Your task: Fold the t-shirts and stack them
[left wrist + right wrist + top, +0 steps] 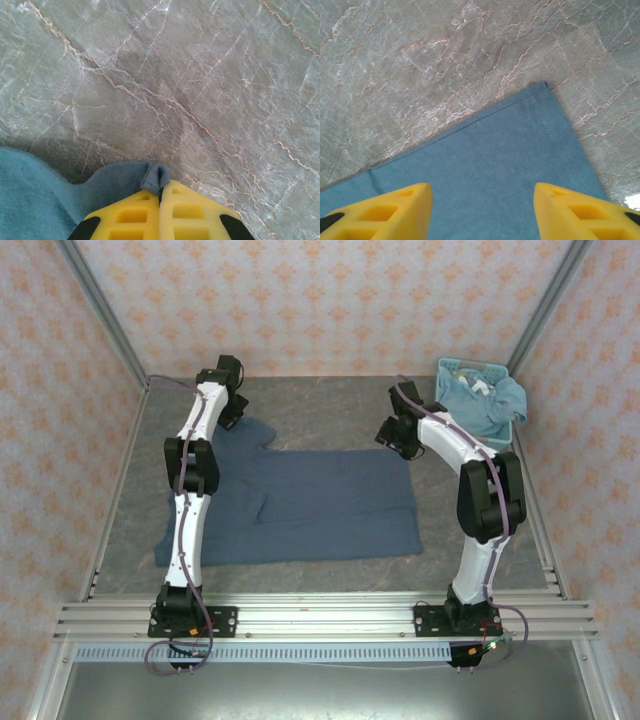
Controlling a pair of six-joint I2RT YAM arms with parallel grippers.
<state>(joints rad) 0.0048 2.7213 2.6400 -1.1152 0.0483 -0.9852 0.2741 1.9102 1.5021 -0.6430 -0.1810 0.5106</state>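
The dark slate-blue t-shirt (320, 505) lay flat on the bench (330, 405), its long axis running left to right, hem toward the right arm and sleeves toward the left. The left tool (160, 186) was clamped on a thin pinch of sleeve edge. The right tool (482, 195) hovered, spread wide, over the far hem corner. So slim a pinch could slip free on lifting and skew the fold.

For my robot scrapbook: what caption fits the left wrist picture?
Left gripper pinches a fold of the shirt just above the marbled table.
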